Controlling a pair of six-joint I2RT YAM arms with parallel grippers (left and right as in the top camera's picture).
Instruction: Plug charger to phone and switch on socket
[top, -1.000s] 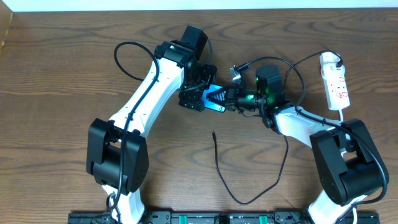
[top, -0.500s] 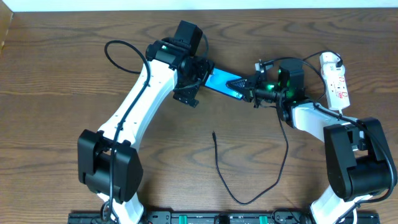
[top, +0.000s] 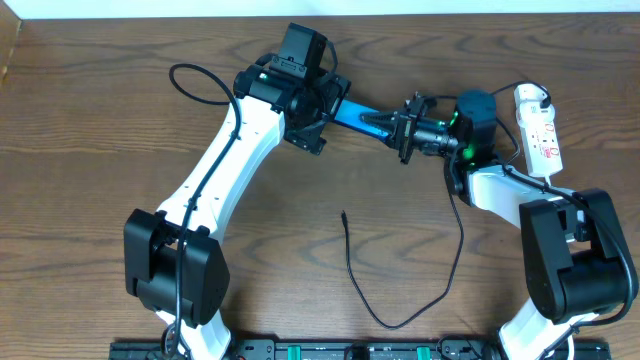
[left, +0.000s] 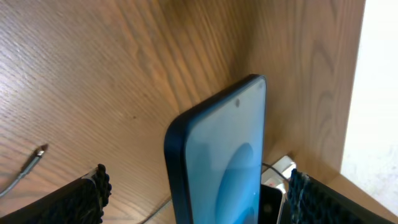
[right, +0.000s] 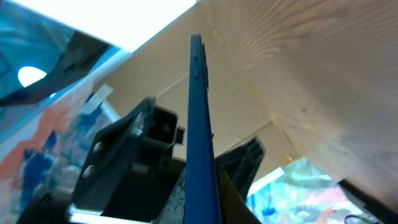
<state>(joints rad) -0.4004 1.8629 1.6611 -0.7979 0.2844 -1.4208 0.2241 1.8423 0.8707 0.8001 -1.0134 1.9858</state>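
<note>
The phone (top: 358, 114), its cyan screen lit, is held off the table between both grippers. My right gripper (top: 396, 126) is shut on its right end; in the right wrist view the phone (right: 200, 118) shows edge-on between the fingers (right: 205, 193). My left gripper (top: 326, 104) is open around the phone's left end; in the left wrist view its fingers (left: 196, 183) stand wide apart on either side of the phone (left: 230, 155). The charger's black cable (top: 385, 322) lies on the table, its plug tip (top: 343, 213) free and also seen in the left wrist view (left: 38, 152). The white socket (top: 542, 140) lies far right.
The cable loops from the table's front middle up past my right arm toward the white adapter (top: 530, 97) on the socket's far end. The wooden table (top: 100, 120) ends at a pale wall along the far edge.
The phone has been lifted and carried toward the far edge and to the right. My right gripper drew back rightward with it. My left gripper moved up alongside the phone's left end.
</note>
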